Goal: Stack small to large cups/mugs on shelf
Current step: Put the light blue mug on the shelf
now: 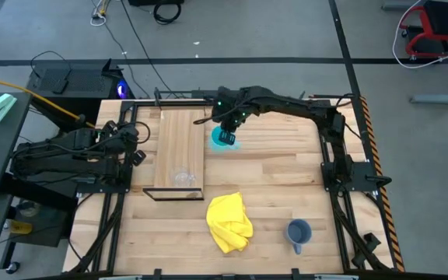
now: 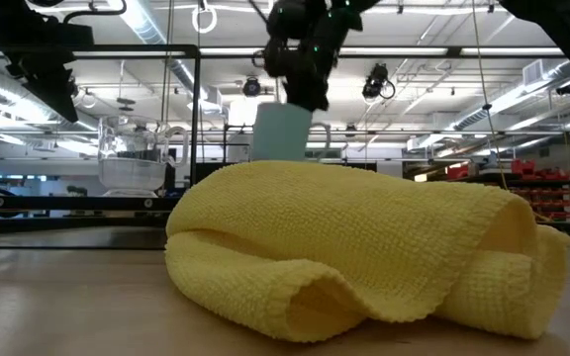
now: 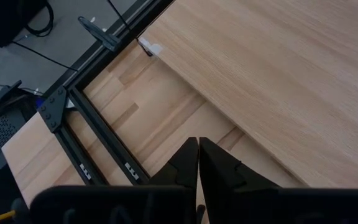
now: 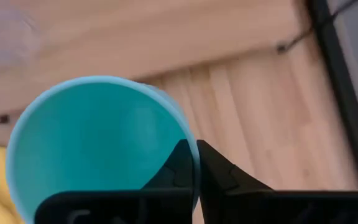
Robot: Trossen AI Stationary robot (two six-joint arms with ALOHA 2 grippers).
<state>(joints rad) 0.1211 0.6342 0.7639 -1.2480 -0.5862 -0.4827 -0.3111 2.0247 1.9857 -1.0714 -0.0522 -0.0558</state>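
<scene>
The bright cyan mug is upright in my right gripper, just right of the shelf, near the table's far edge. It also shows in the low view below the gripper. The small clear cup stands upright on the shelf's near end and shows in the low view. The grey-blue mug stands on the tabletop at the near right. My left gripper is shut and empty at the shelf's left edge. My right gripper holds the cyan mug by its rim, on the side toward the arm, with one finger inside the mug and one outside. The fingers come from above, pointing down. The mug stays upright, mouth up; the yellow cloth hides its base in the low view.
A crumpled yellow cloth lies on the tabletop near the front, between the shelf and the grey-blue mug; it fills the low view. The shelf's thin black frame stands up around its near end. Black frame rails line the table's sides.
</scene>
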